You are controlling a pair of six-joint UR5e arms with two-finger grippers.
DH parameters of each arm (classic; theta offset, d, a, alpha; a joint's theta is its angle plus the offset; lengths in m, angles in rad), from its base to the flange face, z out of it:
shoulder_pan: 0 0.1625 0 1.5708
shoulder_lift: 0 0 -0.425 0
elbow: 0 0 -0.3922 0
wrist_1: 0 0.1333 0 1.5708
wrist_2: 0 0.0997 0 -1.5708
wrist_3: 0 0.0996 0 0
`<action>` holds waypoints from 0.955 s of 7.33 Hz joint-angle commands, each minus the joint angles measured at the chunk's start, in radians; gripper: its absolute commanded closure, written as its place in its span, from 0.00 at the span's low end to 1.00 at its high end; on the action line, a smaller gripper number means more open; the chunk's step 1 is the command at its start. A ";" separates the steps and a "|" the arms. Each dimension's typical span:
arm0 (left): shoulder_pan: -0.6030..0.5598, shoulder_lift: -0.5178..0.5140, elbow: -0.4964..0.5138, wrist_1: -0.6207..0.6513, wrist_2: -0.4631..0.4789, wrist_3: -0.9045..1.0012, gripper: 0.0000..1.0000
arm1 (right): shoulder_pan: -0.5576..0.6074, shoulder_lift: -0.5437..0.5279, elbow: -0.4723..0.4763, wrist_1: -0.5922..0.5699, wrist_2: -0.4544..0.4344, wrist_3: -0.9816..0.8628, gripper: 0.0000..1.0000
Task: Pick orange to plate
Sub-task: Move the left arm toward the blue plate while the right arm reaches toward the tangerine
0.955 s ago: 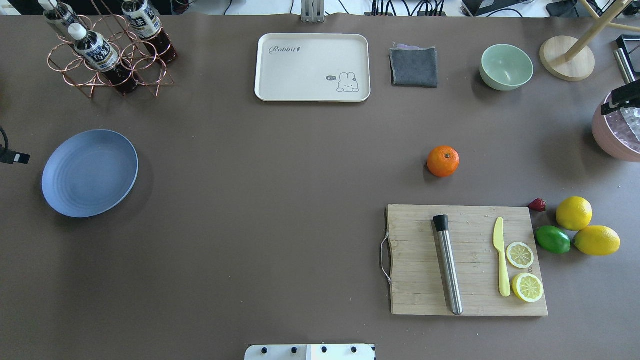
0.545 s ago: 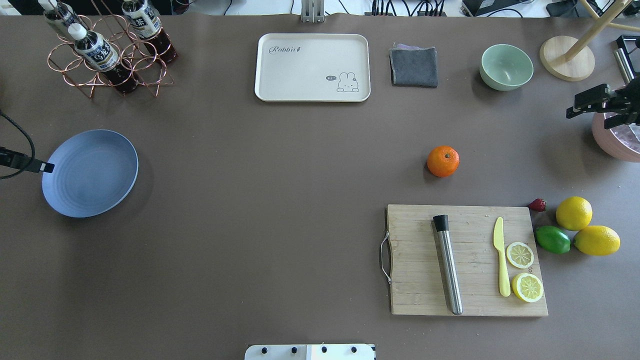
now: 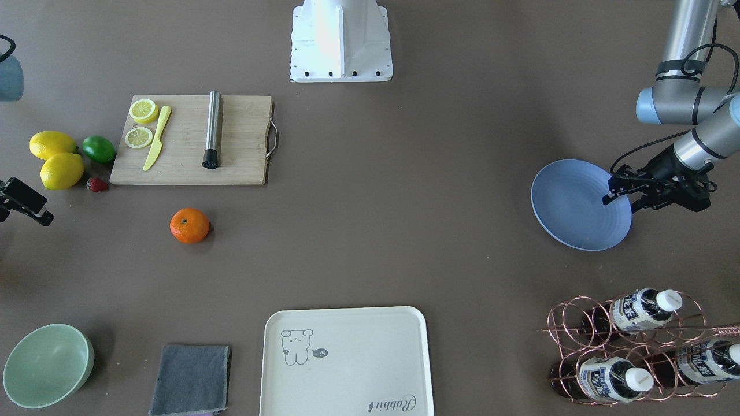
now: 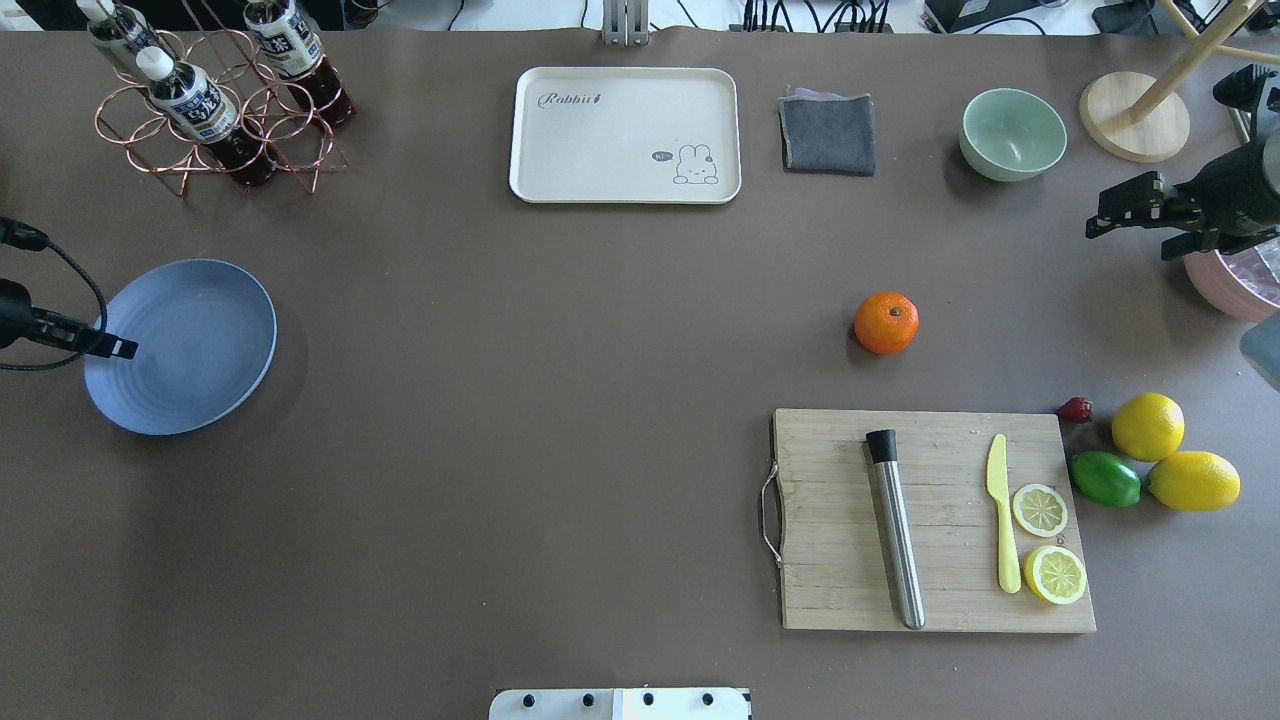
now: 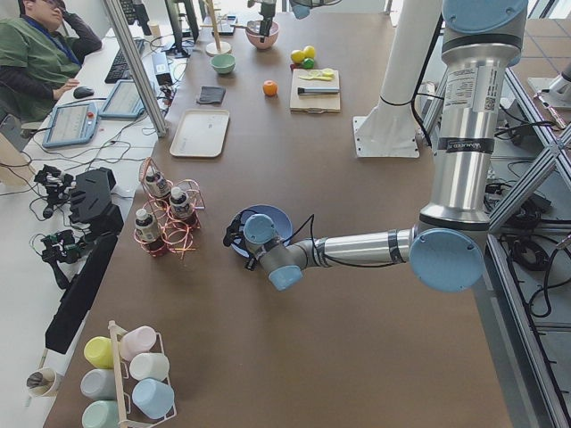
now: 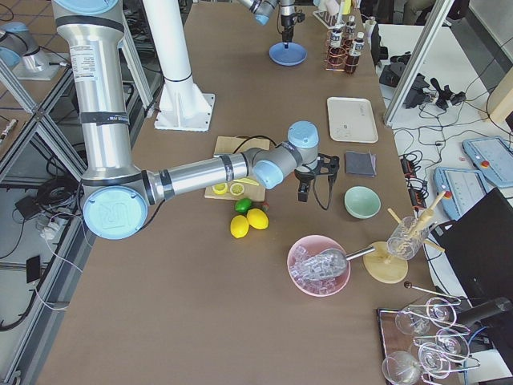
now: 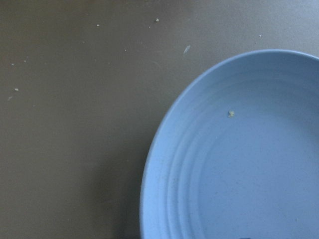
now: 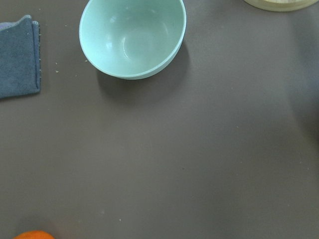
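Shifted inward since before: right tool, spread, near worktop right edge, well apart from orange; left tool, spread, over plate rim by left edge

Left gripper now over the plate rim, right gripper closer to the orange

We count one orange, one plate, two lemons, one lime, two lemon slices, one strawberry, one board, one knife, one steel rod, one tray, one cloth, two bowls, three bottles, one rack and one wooden stand.
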State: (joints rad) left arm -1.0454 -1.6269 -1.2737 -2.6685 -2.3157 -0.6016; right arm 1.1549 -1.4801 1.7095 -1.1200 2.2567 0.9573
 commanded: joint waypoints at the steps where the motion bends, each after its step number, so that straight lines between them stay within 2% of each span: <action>1: -0.001 -0.005 0.000 0.006 -0.008 -0.015 1.00 | -0.003 -0.002 0.013 -0.001 0.000 0.011 0.00; 2: -0.010 -0.007 -0.001 0.021 -0.033 -0.020 1.00 | -0.007 -0.002 0.019 0.000 0.000 0.030 0.00; 4: -0.048 -0.033 -0.015 0.052 -0.150 -0.044 1.00 | -0.018 0.000 0.024 0.000 -0.008 0.029 0.00; 5: -0.080 -0.071 -0.032 0.053 -0.216 -0.119 1.00 | -0.033 0.000 0.030 0.000 -0.029 0.029 0.00; 7: -0.073 -0.085 -0.136 0.074 -0.228 -0.272 1.00 | -0.060 0.009 0.051 -0.001 -0.034 0.040 0.00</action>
State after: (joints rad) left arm -1.1186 -1.6990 -1.3509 -2.6060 -2.5310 -0.7812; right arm 1.1124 -1.4769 1.7455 -1.1201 2.2273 0.9894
